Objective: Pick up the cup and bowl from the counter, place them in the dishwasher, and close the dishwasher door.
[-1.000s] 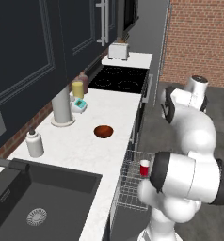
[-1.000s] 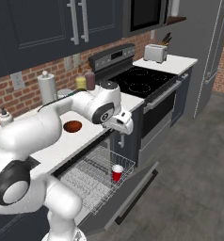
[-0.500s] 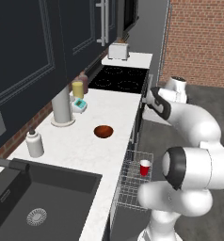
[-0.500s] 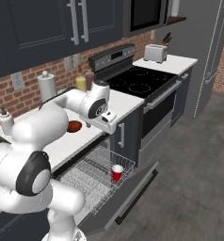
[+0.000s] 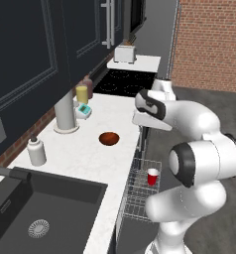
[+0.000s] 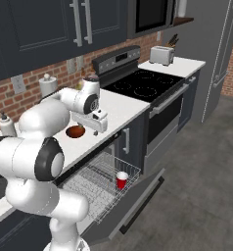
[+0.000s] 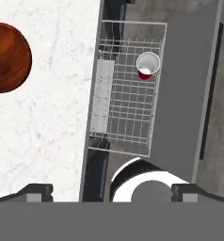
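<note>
The reddish-brown bowl (image 5: pixel 109 138) (image 6: pixel 75 131) (image 7: pixel 8 56) sits upright on the white counter (image 5: pixel 85 154) (image 7: pixel 52 122), a short way in from its front edge. The red cup (image 5: pixel 152 176) (image 6: pixel 122 180) (image 7: pixel 147 66) stands upright in the far corner of the pulled-out grey wire rack (image 5: pixel 137 198) (image 6: pixel 96 181) (image 7: pixel 125 113) of the dishwasher. The dishwasher door (image 6: pixel 135 203) (image 7: pixel 180 94) hangs folded down under the rack. My gripper (image 5: pixel 144 133) (image 6: pixel 97 131) (image 7: pixel 111 192) hovers open and empty above the counter's front edge, to the right of the bowl and pointing down.
At the back of the counter stand a yellow jar (image 5: pixel 82 94), a grey canister (image 5: pixel 65 113) and a white bottle (image 5: pixel 36 151). A sink (image 5: pixel 35 208) lies to the near left. A black stove (image 5: pixel 125 82) (image 6: pixel 145 88) and a toaster (image 5: pixel 125 53) lie beyond.
The arm has swung from over the open dishwasher toward the counter, and the hand now hangs over the counter edge beside the bowl. The cup stays in the rack.
</note>
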Motion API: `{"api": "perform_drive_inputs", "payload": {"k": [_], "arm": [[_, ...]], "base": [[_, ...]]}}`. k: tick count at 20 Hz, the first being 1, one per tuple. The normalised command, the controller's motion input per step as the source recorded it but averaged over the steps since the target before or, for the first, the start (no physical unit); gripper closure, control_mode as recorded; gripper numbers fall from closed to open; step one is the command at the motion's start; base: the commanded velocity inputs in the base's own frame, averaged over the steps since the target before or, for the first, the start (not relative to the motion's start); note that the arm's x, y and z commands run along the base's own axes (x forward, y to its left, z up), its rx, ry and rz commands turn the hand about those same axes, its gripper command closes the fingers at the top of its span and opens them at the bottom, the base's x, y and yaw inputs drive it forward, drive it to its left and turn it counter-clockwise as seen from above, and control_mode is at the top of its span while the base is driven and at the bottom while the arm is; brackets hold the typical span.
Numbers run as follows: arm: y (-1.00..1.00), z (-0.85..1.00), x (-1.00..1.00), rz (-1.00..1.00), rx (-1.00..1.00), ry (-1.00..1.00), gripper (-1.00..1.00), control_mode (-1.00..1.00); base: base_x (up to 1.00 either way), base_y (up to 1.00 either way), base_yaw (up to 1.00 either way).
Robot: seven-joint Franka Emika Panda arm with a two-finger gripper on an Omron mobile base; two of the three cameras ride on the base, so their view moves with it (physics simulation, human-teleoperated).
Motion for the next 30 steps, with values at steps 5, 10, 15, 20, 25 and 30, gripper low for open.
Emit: {"api": "perform_drive_inputs", "payload": {"k": [5, 10, 15, 20, 25, 30], "arm": [[0.37, -0.03, 0.23, 0.1, 0.05, 0.01, -1.0, -1.0], [0.45, -0.2, 0.2, 0.12, 0.07, 0.02, -1.0, -1.0], [0.4, -0.32, 0.19, 0.09, 0.01, 0.0, -1.0, -1.0], [0.35, -0.25, 0.41, 0.07, 0.0, 0.05, -1.0, -1.0], [0.23, -0.22, 0.49, 0.05, 0.0, 0.11, -1.0, -1.0], [0.01, -0.34, 0.53, 0.05, 0.02, 0.07, -1.0, -1.0]], "base": [[0.0, 0.0, 0.0], [0.0, 0.0, 0.0], [0.0, 0.0, 0.0], [0.0, 0.0, 0.0], [0.0, 0.0, 0.0], [0.0, 0.0, 0.0]]}}
